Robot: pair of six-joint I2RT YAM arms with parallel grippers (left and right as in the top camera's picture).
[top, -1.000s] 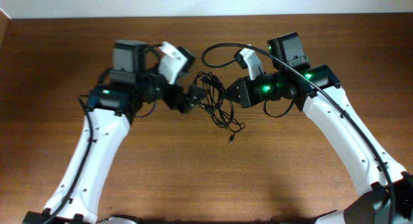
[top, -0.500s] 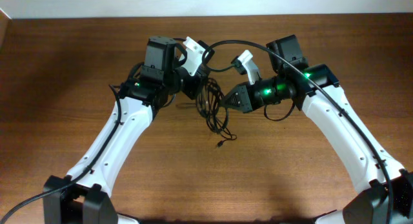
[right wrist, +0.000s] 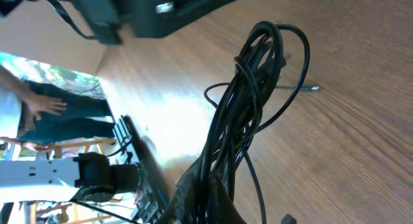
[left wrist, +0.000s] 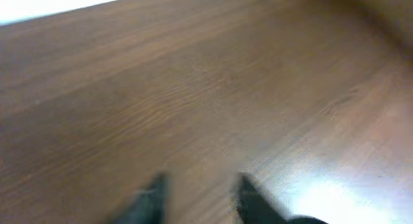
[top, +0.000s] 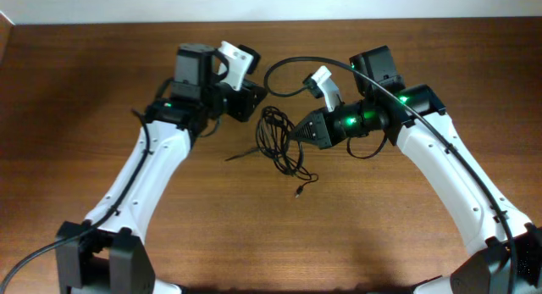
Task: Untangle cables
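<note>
Black cables (right wrist: 232, 104) — thin, looped, bunched

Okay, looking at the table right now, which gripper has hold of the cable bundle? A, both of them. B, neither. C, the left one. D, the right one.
D: in the right wrist view the cables run out from the shut right gripper, while the left gripper shows only bare table between its parted fingers.

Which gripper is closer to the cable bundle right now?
Right. The right gripper is clamped on the cable bundle; the left gripper hangs apart from it, open and empty.
</note>
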